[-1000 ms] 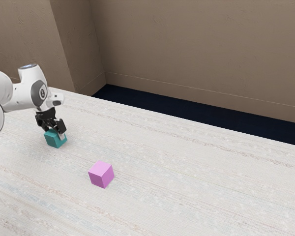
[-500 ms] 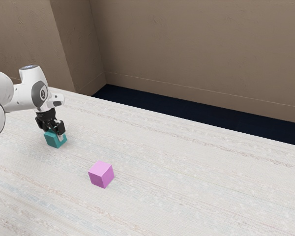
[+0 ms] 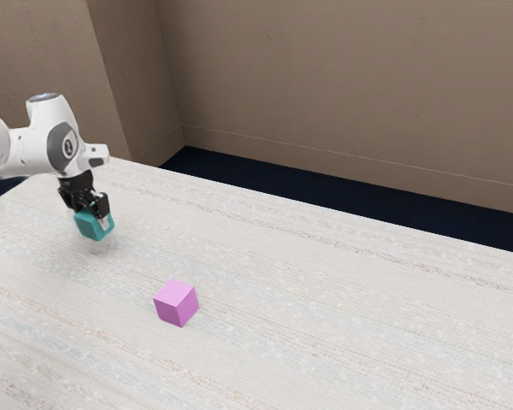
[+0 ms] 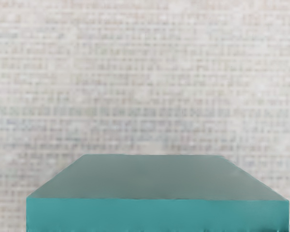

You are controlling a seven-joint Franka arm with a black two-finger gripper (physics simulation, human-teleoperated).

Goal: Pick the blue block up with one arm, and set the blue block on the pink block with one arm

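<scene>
Pincer [image 3: 92,213] clamped on blue block [image 3: 94,227], held above table [image 3: 342,290]; pink block [image 3: 176,302] well apart, resting on table.

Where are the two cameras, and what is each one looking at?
Exterior view: sits beside the arm and looks across the table. It shows the white arm and its claw holding the blue block, with the pink block lying apart from it.
Wrist view: sits on the arm above the claw and looks down at the table, with the blue block just under it.
Both views share the blue block and the table.
</scene>
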